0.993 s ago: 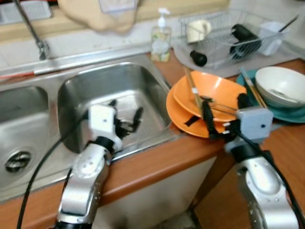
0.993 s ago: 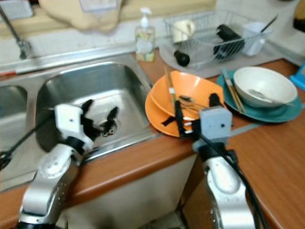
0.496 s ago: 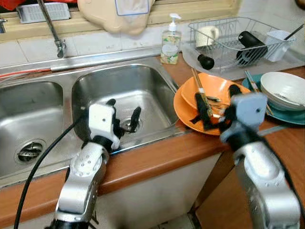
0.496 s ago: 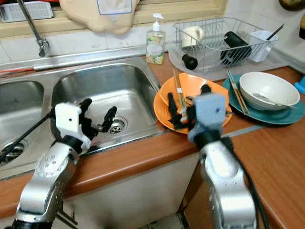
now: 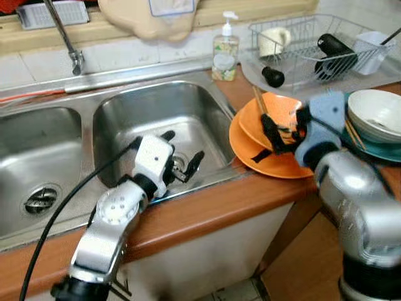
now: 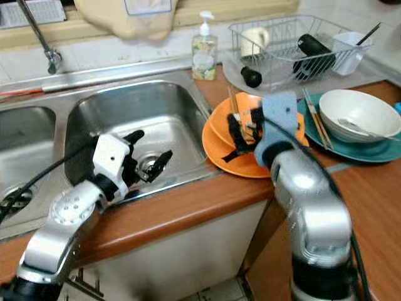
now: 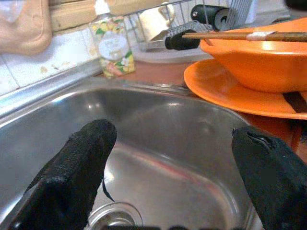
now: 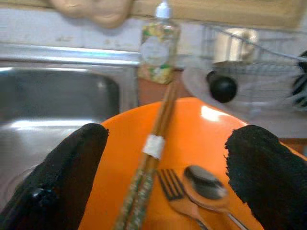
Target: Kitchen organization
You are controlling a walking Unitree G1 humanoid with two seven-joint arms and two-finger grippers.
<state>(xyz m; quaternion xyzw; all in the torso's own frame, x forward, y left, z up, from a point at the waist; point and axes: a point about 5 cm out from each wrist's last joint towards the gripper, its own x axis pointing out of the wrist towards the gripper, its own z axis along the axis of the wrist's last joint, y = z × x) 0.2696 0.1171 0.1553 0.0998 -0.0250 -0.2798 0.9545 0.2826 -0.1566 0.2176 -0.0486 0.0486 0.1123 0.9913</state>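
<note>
Both grippers empty, fingers apart: right gripper (image 8: 158, 158) over orange bowl (image 8: 192, 143) holding chopsticks (image 8: 152, 143); left gripper (image 7: 177, 172) above sink (image 7: 158, 120). Nothing sorted yet.

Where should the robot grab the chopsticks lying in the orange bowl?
Probably near the paper band round the chopsticks, where the pair is bound together. They lie across the orange bowl, beside the fork and spoon. The right tool is open over the bowl and could come down from above, one finger on each side.

A soap bottle (image 5: 225, 50) stands behind the sink basin (image 5: 156, 119), near the dish rack.
</note>
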